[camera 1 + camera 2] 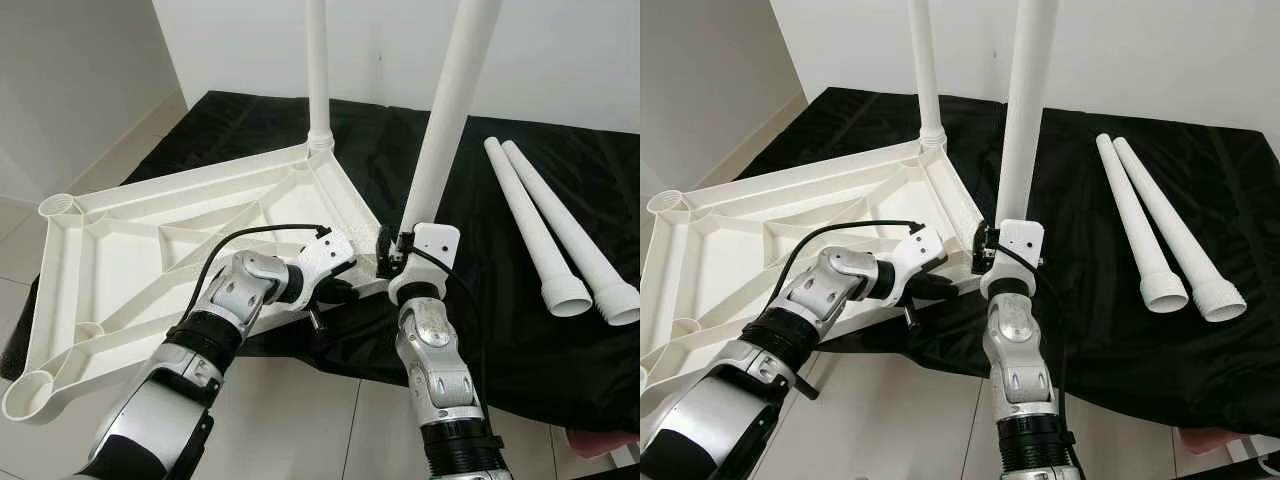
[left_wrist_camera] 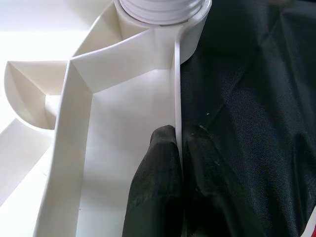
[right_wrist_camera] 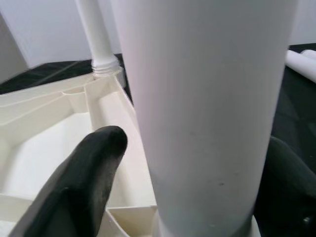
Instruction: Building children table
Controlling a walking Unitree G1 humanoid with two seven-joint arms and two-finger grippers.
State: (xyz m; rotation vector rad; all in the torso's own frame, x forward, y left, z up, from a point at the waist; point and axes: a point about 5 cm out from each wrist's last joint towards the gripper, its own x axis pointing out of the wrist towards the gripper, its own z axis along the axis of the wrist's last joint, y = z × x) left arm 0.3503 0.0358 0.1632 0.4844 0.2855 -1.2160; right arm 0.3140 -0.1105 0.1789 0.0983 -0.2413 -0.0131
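Your left gripper reaches forward and inward from a bent elbow, its two black fingers pinched together on a thin edge. Your right gripper points forward, nearly level, on its forearm, fingers spread around an upright post.

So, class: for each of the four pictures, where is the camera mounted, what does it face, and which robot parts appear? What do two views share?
Left eye, head: looks down at tabletop, both arms.
Right eye, head: same scene, loose legs.
Left wrist: left gripper pinching the tabletop's rim.
Right wrist: right gripper around upright leg.
Shared: both wrist views show the tabletop.
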